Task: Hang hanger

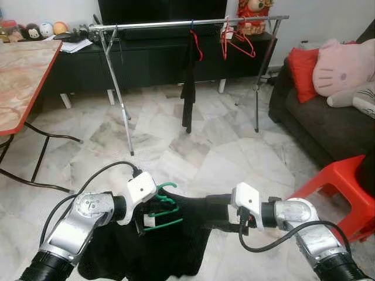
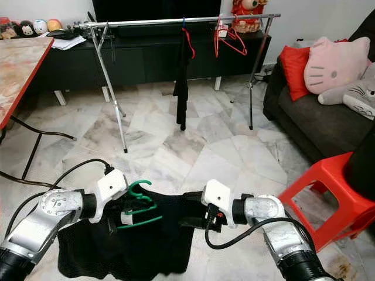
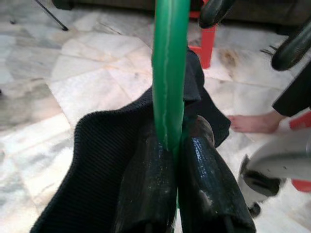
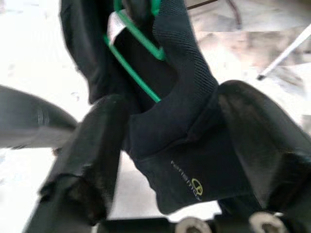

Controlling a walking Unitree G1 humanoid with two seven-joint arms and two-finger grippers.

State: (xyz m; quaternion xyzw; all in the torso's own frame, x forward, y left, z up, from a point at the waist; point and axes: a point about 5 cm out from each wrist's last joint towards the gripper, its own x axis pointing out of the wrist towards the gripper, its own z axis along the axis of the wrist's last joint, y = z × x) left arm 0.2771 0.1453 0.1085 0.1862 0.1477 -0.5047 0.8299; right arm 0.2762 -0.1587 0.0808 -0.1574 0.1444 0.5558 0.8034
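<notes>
Left end effector (image 3: pixel 170 160) is clamping the green hanger (image 1: pixel 161 213); right end effector (image 4: pixel 184 145), reaching inward beside it, is open around the black garment (image 1: pixel 187 240).

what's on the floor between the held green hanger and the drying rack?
Bare marble floor between the green hanger and the drying rack, seen in the left eye view. A black garment hangs from the rail above it.

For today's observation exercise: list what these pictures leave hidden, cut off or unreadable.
- Green hanger: head views, its lower bar is hidden in the black garment.
- Garment's hem: cut off by the bottom edge.
- Left gripper: left wrist view, fingers clamp the hanger; the hook runs past the frame edge.
- Garment logo: right wrist view, too blurred to read.
- Shelf items: too small.
</notes>
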